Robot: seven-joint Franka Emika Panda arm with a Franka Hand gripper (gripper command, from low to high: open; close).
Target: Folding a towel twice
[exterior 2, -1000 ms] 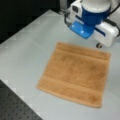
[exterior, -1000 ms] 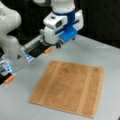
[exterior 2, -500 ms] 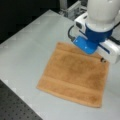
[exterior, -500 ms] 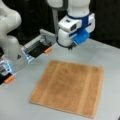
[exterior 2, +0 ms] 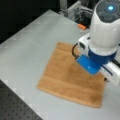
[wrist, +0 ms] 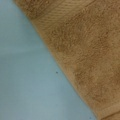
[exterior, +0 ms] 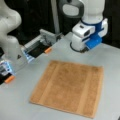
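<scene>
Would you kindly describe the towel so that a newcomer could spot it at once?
On the grey table, in front of the white and blue arm, the towel lies flat and unfolded. It is the only cloth there: orange-brown and roughly square, with a paler stripe near each of two opposite edges.

Orange-brown towel (exterior: 68,87) with 2 paler stripes, grey table (exterior: 22,110)

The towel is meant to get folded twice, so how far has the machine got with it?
Nothing looks folded yet: the towel lies spread flat in a single layer on the grey table, both paler stripes showing. The arm's gripper end hangs above the towel's far edge, holding nothing that shows; the fingers themselves are hidden. The wrist view shows only towel edge and table. Both folds remain.
</scene>
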